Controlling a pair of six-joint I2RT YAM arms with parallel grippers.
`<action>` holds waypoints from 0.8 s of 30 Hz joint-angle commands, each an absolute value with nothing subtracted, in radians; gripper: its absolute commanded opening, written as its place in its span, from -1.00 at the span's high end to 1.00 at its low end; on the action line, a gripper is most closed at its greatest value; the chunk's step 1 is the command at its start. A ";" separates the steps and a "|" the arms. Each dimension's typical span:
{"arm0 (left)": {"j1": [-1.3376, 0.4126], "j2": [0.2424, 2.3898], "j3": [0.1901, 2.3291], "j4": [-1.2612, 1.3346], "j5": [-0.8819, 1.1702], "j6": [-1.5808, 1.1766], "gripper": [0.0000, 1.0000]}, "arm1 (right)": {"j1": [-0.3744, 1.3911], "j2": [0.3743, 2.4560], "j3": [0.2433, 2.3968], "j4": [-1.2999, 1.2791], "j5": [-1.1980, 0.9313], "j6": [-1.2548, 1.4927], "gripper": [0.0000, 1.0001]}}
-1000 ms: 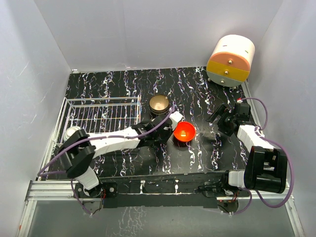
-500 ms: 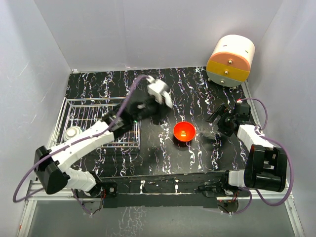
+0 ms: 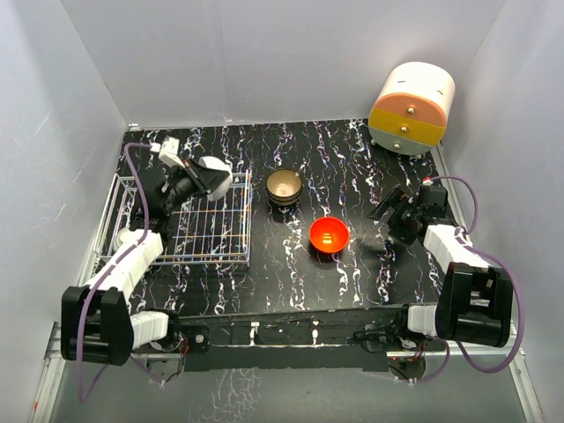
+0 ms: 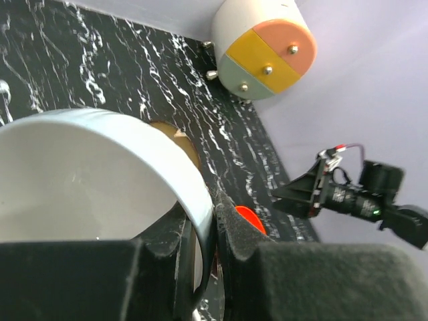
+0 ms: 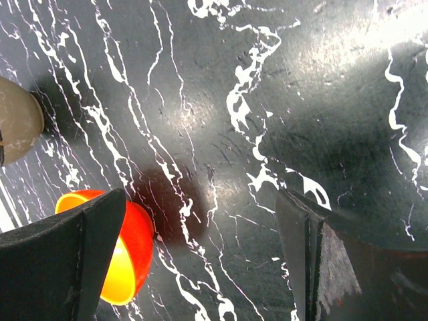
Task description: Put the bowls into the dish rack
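Swung over the last second from beside the red-orange bowl (image 3: 329, 235) across to the far side of the dish rack (image 3: 181, 231), bringing the left gripper (image 3: 203, 181) and the white bowl (image 3: 217, 179) along. Pinches that bowl's rim between closed fingers (image 4: 175, 244), one inside the rim and one outside, as seen from the left wrist. Holds the bowl tilted, over the rack's far right corner; cannot tell whether it touches the wires.

Leaves the red-orange bowl upright on the black marbled table (image 3: 352, 159), well apart from the left gripper and unmoved. Leaves the brown/gold bowl (image 3: 285, 185) just right of the rack, likewise unmoved.

Keeps the right gripper (image 3: 396, 214) spread wide, low over the table, to the right of the red-orange bowl. Shows, from the right wrist, that bowl beside one finger (image 5: 73, 261) and outside the gap, with only bare table between the jaws.

Has the round cream-and-orange drawer cabinet (image 3: 411, 107) at the table's far right corner.
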State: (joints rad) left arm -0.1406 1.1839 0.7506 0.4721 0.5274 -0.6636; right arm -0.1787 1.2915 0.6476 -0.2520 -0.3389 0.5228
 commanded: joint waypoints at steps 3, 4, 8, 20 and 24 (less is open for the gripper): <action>-0.021 1.242 0.571 1.075 0.725 -1.068 1.00 | -0.183 1.279 0.644 -0.213 -0.336 0.505 -0.95; -0.015 1.246 0.550 1.110 0.726 -1.091 1.00 | -0.183 1.279 0.642 -0.213 -0.335 0.504 -0.95; -0.001 1.262 0.470 1.187 0.719 -1.142 1.00 | -0.183 1.289 0.639 -0.204 -0.336 0.505 -0.95; 0.023 1.438 0.344 1.395 0.700 -1.225 1.00 | -0.183 1.294 0.638 -0.199 -0.331 0.505 -0.95; 0.033 1.448 0.316 1.376 0.695 -1.206 1.00 | -0.183 1.305 0.641 -0.195 -0.337 0.505 -0.95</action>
State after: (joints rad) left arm 0.0189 1.4643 0.3256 1.2583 0.6922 -1.2137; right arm -0.1787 1.2991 0.6384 -0.2501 -0.3382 0.5217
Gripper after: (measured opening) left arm 0.099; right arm 0.979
